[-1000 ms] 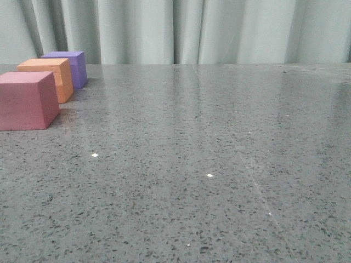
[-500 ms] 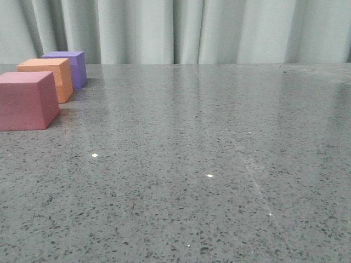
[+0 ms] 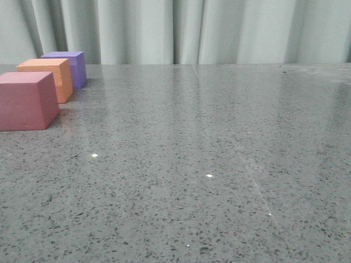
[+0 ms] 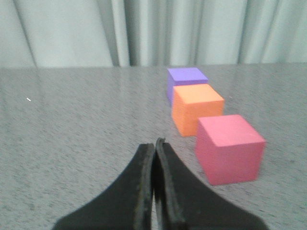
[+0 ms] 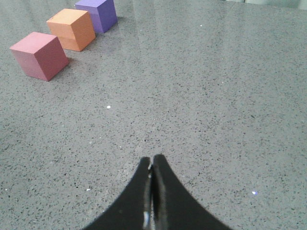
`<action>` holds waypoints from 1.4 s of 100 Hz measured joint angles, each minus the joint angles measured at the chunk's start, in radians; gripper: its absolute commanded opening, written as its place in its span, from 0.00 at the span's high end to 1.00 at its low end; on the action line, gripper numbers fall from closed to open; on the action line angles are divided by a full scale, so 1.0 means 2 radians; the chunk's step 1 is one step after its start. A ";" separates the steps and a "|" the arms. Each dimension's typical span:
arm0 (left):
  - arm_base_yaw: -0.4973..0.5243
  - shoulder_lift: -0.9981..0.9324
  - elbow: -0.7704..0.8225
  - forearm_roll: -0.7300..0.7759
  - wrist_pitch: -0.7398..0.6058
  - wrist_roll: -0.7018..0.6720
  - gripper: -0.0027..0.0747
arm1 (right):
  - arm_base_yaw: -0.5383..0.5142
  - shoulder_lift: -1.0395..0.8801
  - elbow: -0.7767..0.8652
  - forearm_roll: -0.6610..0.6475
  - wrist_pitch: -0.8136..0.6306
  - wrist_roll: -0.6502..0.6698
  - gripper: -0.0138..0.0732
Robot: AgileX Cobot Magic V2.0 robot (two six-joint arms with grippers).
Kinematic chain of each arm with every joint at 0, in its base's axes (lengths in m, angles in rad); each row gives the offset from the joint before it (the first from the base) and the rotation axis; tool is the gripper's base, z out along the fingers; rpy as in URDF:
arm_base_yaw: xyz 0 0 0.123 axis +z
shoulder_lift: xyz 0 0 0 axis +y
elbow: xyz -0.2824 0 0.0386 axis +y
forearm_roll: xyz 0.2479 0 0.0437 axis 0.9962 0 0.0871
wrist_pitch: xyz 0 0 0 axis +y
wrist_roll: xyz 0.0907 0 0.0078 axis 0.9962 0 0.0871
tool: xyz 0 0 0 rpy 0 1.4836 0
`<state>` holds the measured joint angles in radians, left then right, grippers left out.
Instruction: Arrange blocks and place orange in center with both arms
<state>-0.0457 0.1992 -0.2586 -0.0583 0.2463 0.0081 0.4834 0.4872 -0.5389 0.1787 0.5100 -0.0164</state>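
Three blocks sit in a row at the worktop's (image 3: 219,164) far left: pink (image 3: 24,101) nearest, orange (image 3: 46,78) already in the middle, purple (image 3: 68,66) behind. Both pincers, left (image 4: 154,158) and right (image 5: 151,167), are pressed together, holding nothing. Any tidying calls for spreading wide and squaring to a cube's flat faces.

Left pincer (image 4: 154,143): showing two matte black fingers, broad-based, tapering to points.
Right pincer (image 5: 151,160): showing identical black tapering fingers.
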 measured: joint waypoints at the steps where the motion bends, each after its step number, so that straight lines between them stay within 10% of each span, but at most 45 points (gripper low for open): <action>1: 0.001 -0.001 0.006 -0.001 -0.007 0.004 0.99 | 0.000 0.000 0.000 0.000 0.000 0.000 0.98; 40: 0.022 -0.072 0.130 -0.008 -0.097 0.024 0.99 | 0.000 0.000 0.000 0.000 0.000 0.000 0.98; 140: 0.031 -0.101 0.130 -0.017 -0.101 0.024 0.99 | 0.000 0.000 0.000 0.000 0.001 0.000 0.98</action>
<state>0.0173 -0.0032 0.0006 -0.0924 0.0441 0.0560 0.4834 0.4872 -0.5389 0.1787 0.5120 -0.0164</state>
